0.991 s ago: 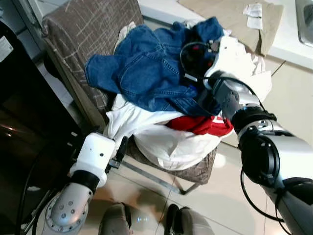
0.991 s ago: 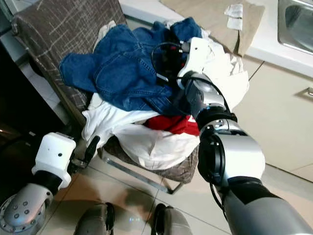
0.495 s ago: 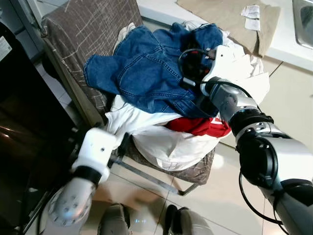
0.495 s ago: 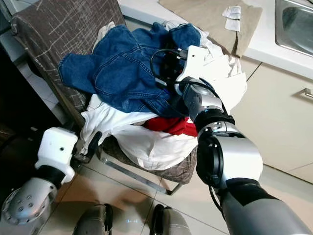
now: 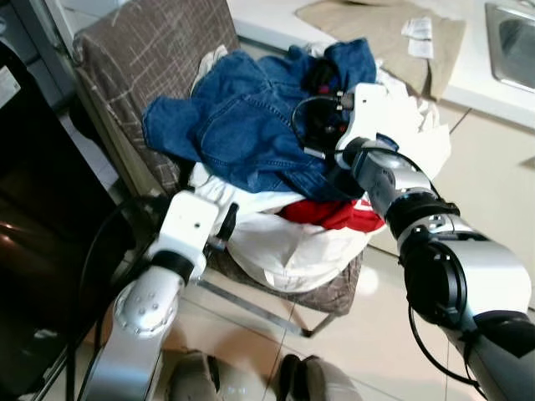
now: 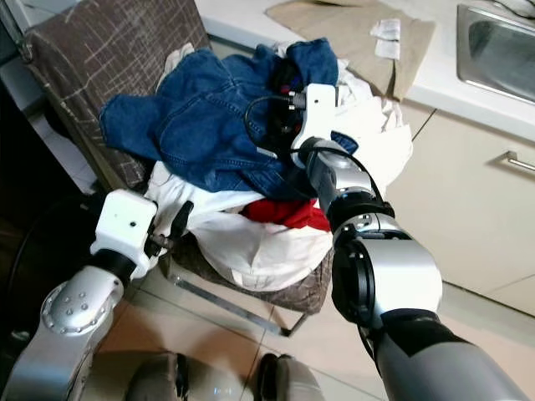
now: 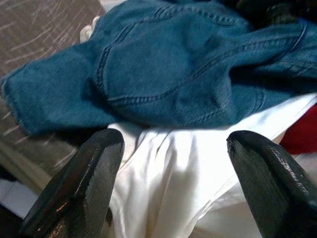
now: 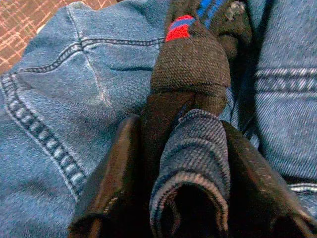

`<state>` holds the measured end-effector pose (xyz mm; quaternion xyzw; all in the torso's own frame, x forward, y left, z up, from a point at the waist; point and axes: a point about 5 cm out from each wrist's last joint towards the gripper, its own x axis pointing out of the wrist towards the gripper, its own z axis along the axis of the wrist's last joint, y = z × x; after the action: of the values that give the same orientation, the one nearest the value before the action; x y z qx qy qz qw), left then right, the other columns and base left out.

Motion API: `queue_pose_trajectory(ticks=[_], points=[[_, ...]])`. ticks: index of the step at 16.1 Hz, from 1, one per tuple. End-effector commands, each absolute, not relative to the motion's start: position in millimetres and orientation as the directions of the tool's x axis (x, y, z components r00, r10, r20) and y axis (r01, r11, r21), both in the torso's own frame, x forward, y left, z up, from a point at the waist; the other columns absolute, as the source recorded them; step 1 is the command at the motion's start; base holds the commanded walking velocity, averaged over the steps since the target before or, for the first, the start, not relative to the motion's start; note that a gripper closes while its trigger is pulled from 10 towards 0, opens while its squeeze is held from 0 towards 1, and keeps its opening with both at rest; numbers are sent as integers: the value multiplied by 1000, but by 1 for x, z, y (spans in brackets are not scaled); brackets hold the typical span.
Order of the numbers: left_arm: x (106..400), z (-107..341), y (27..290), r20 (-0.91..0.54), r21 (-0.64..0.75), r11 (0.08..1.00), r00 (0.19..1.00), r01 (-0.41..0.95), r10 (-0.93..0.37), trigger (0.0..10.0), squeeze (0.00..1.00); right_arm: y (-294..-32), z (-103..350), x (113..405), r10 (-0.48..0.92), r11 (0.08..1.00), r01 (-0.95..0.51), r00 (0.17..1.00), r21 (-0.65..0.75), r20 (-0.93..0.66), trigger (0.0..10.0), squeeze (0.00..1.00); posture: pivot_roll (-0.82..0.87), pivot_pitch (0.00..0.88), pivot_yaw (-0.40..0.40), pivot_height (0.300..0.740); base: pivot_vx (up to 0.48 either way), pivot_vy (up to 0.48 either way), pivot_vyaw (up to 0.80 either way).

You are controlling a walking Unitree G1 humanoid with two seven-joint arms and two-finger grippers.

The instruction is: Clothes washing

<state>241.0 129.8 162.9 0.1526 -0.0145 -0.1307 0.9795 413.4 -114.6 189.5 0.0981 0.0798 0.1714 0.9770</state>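
A heap of clothes lies on a brown chair (image 5: 142,50): blue jeans (image 5: 242,125) on top, white garments (image 5: 284,246) and a red one (image 5: 334,213) beneath. My right gripper (image 8: 181,129) reaches into the top of the heap and is shut on a dark sock (image 8: 190,54) with red and blue stripes, together with a grey knit cuff (image 8: 198,148). My left gripper (image 7: 176,139) is open at the heap's front left, close to the white cloth below the jeans, with nothing between its fingers (image 5: 226,221).
A white counter (image 5: 276,17) runs behind the chair with a beige cloth (image 5: 376,33) and a steel sink (image 6: 501,46). A cabinet front with a handle (image 6: 518,160) stands to the right. A dark appliance (image 5: 33,234) is at the left. My feet (image 5: 192,380) are on tiled floor.
My left arm has swung in toward the white cloth. The right gripper has stayed shut on the sock and shifted slightly to the left.
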Motion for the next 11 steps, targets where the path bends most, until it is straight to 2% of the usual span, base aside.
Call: queue_pose_trajectory(ticks=[1,2,4,6,10,11], points=[[245,161,125,-8,301,913,958,274,-285,10000,0,-121,187,412,353,918,-320,928,235,-117,0,0,166,58,-85,723,0,0,0],[247,161,125,-5,300,913,958,276,-288,10000,0,-124,187,413,341,924,-310,932,223,-119,0,0,157,52,-84,723,0,0,0],[252,162,122,8,305,909,953,286,-303,10000,0,-136,184,413,269,961,-255,953,109,-142,0,0,141,40,-85,723,0,0,0],[259,162,120,25,306,907,950,289,-311,10000,0,-145,197,413,283,959,-283,958,2,-49,0,0,119,27,-85,723,0,0,0],[264,160,117,34,304,906,947,293,-318,10000,0,-157,216,415,211,972,-204,976,-115,51,0,0,107,18,-88,723,0,0,0],[265,160,116,40,303,907,947,294,-320,10000,0,-159,229,416,190,976,-174,974,-130,126,0,0,105,15,-90,723,0,0,0]])
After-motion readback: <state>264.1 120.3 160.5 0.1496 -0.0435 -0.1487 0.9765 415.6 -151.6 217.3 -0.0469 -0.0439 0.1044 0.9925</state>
